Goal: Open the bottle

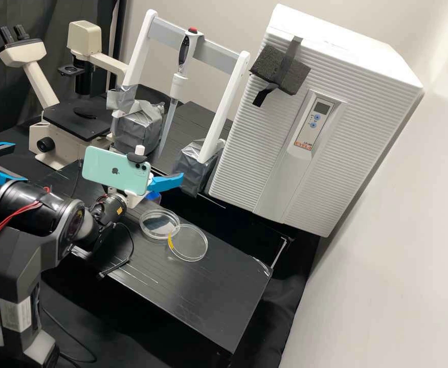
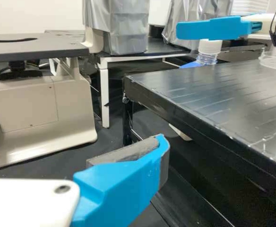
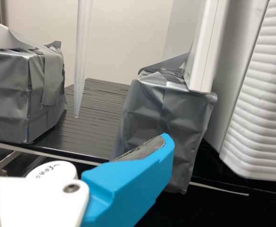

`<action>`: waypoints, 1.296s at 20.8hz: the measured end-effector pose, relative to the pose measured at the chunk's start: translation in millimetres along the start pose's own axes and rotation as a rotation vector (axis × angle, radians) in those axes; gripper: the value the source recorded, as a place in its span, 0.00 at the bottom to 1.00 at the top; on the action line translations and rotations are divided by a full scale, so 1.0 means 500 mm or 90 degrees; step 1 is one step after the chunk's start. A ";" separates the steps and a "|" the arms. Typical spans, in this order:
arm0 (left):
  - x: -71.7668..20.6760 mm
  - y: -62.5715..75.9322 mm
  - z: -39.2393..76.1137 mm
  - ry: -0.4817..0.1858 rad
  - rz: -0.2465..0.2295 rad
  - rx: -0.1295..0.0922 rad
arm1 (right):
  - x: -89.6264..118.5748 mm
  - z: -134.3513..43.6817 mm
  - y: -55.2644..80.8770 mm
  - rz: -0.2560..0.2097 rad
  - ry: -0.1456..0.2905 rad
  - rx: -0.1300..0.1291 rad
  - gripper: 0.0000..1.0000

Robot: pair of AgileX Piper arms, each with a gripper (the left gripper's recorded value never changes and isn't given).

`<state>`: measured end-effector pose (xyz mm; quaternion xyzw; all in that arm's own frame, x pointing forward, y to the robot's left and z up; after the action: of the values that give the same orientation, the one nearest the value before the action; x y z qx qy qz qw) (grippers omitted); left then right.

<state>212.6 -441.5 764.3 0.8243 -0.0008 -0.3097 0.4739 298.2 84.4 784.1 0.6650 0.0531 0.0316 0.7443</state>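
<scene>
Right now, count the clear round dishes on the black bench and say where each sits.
2. The first dish lies midway on the bench; the second dish touches it, nearer the front edge. An arm may hide more.

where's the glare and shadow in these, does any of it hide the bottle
High view: even light, pale streaks of sheen on the black bench, bright rims on the petri dishes. Left wrist view: grey glare across the bench, but the bottle sits lit and unmasked. Right wrist view: the taped block is shaded low down against a bright wall.
</scene>
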 end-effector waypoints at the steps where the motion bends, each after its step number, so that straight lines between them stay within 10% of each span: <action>1: 0.000 0.000 0.000 0.000 0.000 0.000 | 0.002 0.003 -0.002 -0.002 -0.003 -0.001 1.00; 2: 0.000 0.000 0.000 0.000 0.000 0.000 | 0.004 0.004 -0.002 -0.002 -0.005 -0.001 1.00; 3: 0.000 0.000 0.000 0.000 0.000 0.000 | 0.004 0.008 -0.002 -0.001 -0.009 -0.001 0.00; 19: 0.007 0.006 -0.004 -0.003 0.005 0.004 | 0.004 0.014 -0.010 -0.010 -0.016 0.000 0.00; 20: 0.007 0.006 -0.004 -0.003 0.006 0.004 | 0.000 0.017 -0.013 -0.015 -0.020 0.001 1.00; 27: 0.010 0.010 -0.005 -0.005 0.011 0.008 | -0.025 0.012 -0.037 -0.047 -0.017 -0.002 1.00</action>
<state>219.3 -443.6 767.0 0.8261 -0.0117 -0.3086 0.4714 285.9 75.1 766.9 0.6617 0.0678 -0.0045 0.7467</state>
